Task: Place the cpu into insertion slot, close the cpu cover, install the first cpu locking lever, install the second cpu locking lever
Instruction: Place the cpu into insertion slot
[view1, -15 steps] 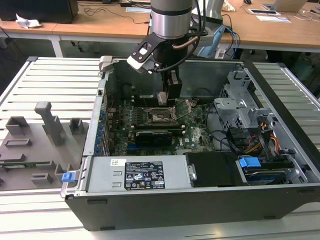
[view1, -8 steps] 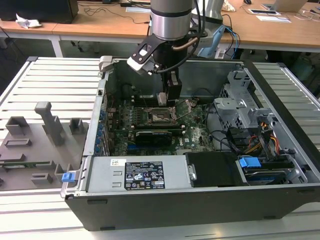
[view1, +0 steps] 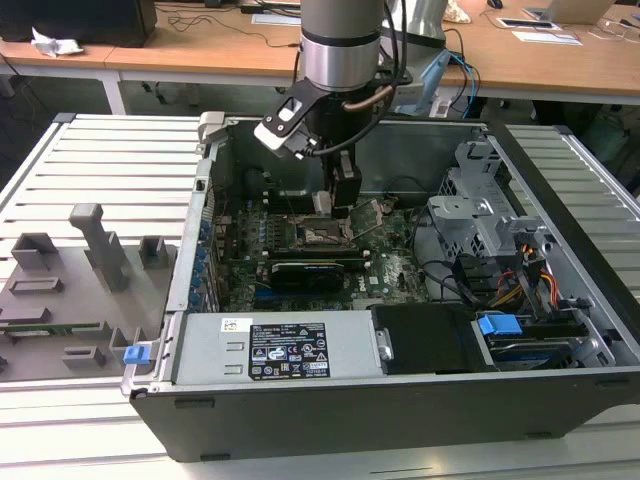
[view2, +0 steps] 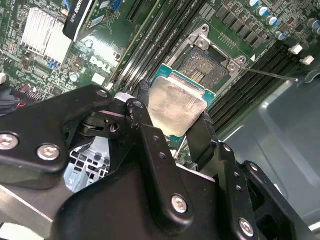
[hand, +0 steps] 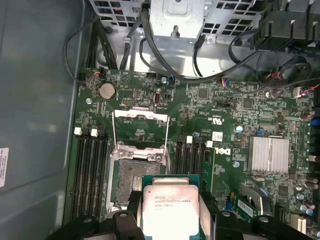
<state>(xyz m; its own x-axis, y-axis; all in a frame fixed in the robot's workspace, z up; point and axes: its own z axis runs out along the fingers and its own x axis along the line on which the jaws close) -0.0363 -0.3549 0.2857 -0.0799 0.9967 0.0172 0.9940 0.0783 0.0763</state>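
Gripper jaws clamp the cpu by opposite edges, silver face up, level. Insertion slot lies just ahead and beneath, partly overlapped. The cpu cover stands open.

Insertion slot: uncovered from above, the cpu cover being swung open clear of it; flanked closely by memory slot rows on two sides, backed by cables and the drive cage; room over one edge is taken by the cpu, clamped in the gripper.
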